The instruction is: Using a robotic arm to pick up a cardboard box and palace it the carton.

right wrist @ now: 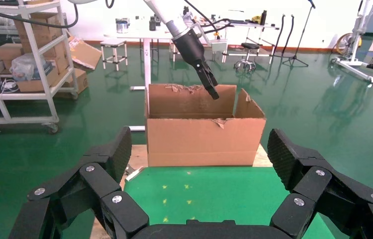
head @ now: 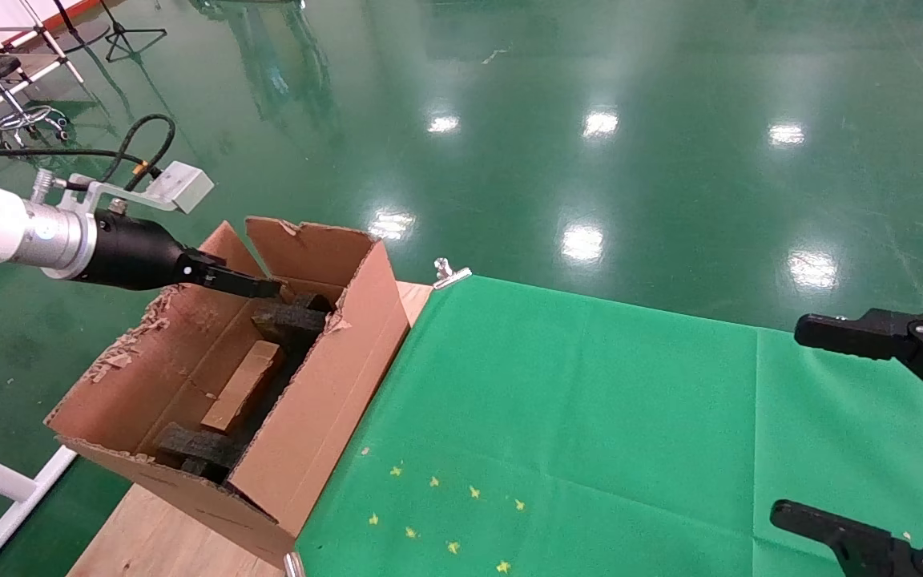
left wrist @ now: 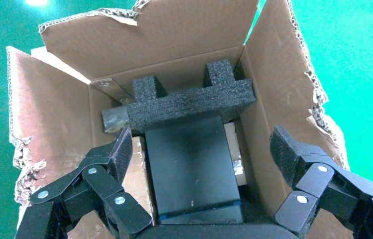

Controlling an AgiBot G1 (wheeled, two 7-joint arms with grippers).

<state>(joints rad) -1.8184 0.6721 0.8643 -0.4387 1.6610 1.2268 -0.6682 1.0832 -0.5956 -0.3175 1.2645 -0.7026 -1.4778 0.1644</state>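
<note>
Your cardboard box point(head: 243, 385) lies inside the carton point(head: 325, 385), between the black foam blocks point(head: 289, 322), its long axis running along the carton's length. Your robotic arm's left gripper point(left wrist: 199, 159) hangs above it, fingers point(left wrist: 117, 152) wide apart, holding nothing. The right gripper point(right wrist: 202, 164) waits open over the bench point(head: 590, 433).

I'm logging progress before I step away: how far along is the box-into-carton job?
Nearly finished. Done: the cardboard box lies inside the carton, between the black foam blocks. In hand: nothing; the left gripper hangs open and empty above the carton's far end. The right gripper sits open over the green cloth. Left: probably only withdrawing the left arm.
</note>
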